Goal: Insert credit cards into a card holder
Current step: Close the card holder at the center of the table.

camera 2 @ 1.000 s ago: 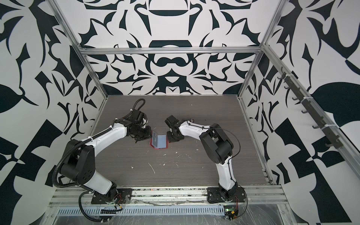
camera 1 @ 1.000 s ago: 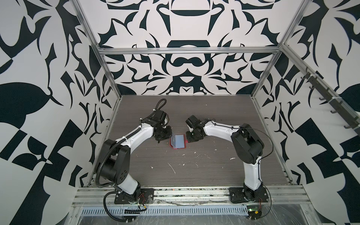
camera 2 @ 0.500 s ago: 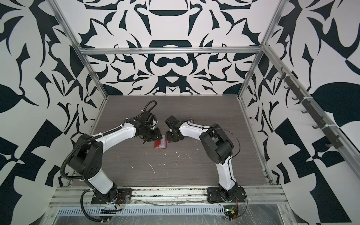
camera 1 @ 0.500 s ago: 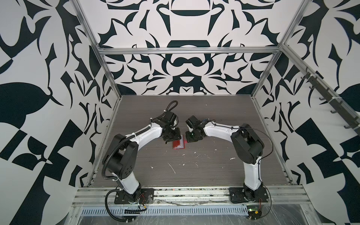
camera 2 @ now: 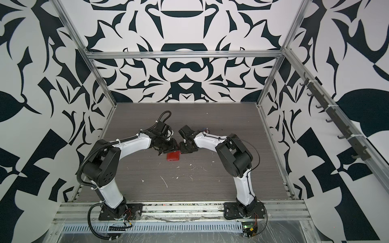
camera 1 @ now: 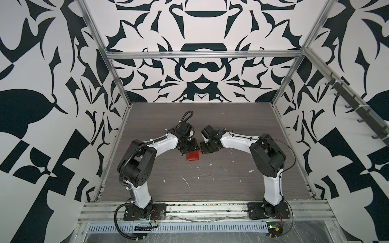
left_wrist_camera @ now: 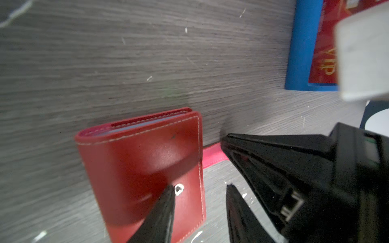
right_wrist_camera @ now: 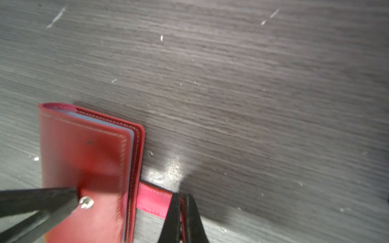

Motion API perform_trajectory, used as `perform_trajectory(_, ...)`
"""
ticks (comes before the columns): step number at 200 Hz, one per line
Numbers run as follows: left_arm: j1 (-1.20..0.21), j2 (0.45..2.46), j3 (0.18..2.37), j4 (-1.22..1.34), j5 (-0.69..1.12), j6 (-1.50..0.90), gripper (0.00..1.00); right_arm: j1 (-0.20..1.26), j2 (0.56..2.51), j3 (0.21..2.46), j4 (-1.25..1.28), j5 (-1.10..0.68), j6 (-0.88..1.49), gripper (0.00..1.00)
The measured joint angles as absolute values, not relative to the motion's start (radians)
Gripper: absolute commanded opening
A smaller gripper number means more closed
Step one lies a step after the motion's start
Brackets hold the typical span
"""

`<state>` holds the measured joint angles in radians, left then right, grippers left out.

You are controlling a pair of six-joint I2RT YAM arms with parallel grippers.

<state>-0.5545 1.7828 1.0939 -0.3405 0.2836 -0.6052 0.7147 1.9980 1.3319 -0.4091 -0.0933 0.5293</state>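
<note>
So the table [camera 1: 210, 117] is mostly bare grey woodgrain with white flecks and scuffs [camera 1: 186, 183] toward the front edge. The only other stuff I can spot is a small blue stand [left_wrist_camera: 301, 48] with a red card [left_wrist_camera: 324, 52] sitting in it, gold "VIP" print on it. In a top view just a bit of blue [camera 1: 221, 130] peeks out behind the right arm, toward the back edge, so that arm covers most of it. The card holder [camera 1: 193, 156] is lying flat and folded shut around the middle of the table, also visible here [camera 2: 173, 156]. A pale bluish layer [right_wrist_camera: 130, 130] shows between the covers, can't tell if that's a card or just the sleeves. Both arms come up from the front edge, elbows high, with the forearms angled in toward each other, so the two claws nearly meet right over the holder's back side and block that part from above. The left claw [left_wrist_camera: 200, 188] has its jaws partway apart with nothing between them. One finger [left_wrist_camera: 166, 202] sits right by the metal snap stud [left_wrist_camera: 179, 189] on the cover, the other hangs off past the holder's edge over bare table. The right claw [right_wrist_camera: 182, 195] is squeezed closed on the tab [right_wrist_camera: 153, 202] sticking out from the holder's side. You can see a thin sliver of red pinched between its fingers, tips down at the table.
</note>
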Motion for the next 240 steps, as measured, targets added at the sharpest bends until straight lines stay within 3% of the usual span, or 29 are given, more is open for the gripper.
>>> perform_trajectory(75,-0.554,1.775,1.065,-0.292,0.289,-0.614,0.54,0.715,1.998,1.332,-0.41,-0.092,0.533,0.02)
perform_trajectory(126,-0.524,1.652,1.011,-0.287,0.285,-0.61,0.61,0.715,1.998,1.332,-0.41,-0.088,0.533,0.02)
perform_trajectory(171,-0.476,1.584,0.973,-0.299,0.265,-0.591,0.57,0.715,1.998,1.332,-0.41,-0.088,0.533,0.02)
perform_trajectory(240,-0.466,1.652,0.936,-0.318,0.258,-0.572,0.53,0.715,1.998,1.332,-0.41,-0.089,0.533,0.02)
